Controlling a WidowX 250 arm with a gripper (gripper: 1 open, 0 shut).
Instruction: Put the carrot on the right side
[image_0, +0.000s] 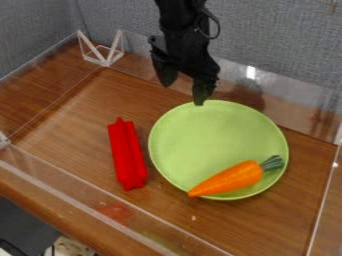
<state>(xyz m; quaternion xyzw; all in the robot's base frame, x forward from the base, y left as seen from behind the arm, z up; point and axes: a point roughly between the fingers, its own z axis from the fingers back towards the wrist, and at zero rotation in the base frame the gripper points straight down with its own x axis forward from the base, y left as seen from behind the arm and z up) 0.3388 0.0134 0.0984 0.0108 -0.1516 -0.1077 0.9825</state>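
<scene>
A small orange carrot (230, 178) with a green stem end lies on the front right part of a light green plate (201, 140). My gripper (182, 82) hangs above the plate's far left rim, well apart from the carrot. Its dark fingers (202, 92) point down and stand open with nothing between them.
A long red ridged bar (127, 152) lies on the wooden table left of the plate. A white wire stand (102, 47) sits at the back left. Clear plastic walls (80, 205) fence the table on all sides.
</scene>
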